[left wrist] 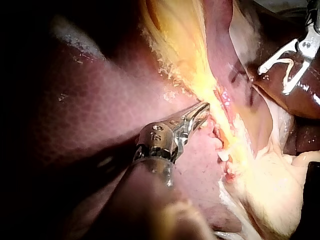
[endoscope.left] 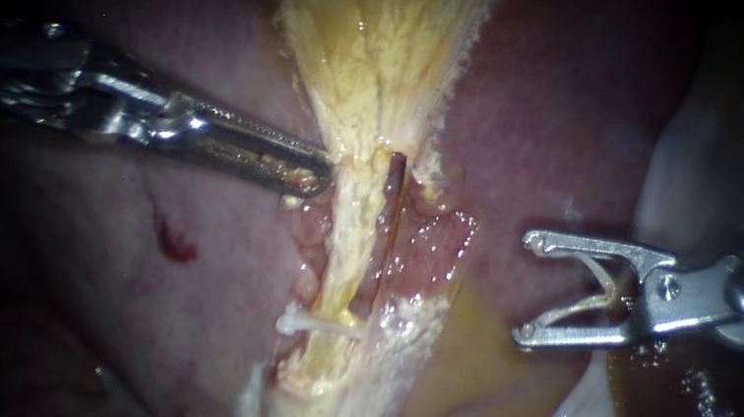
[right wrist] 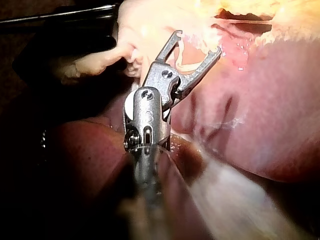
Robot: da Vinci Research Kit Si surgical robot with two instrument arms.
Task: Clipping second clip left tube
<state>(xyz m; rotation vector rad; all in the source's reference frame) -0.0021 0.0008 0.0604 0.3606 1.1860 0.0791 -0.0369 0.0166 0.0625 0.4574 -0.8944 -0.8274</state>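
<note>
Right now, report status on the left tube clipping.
Right instrument jaws spread, holding loaded clip, short of left tube. Left instrument tip against that tube. One white clip already on it. Nothing in the way.

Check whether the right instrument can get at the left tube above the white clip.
Probably yes. The right instrument, jaws spread, holding a loaded clip, faces the left tube with open space between; the left instrument lies on the other side. A darker tube close alongside may crowd the jaws.

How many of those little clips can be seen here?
2. One white clip sits across the tube; one open clip rides in the right instrument's jaws. Tissue might hide others.
</note>
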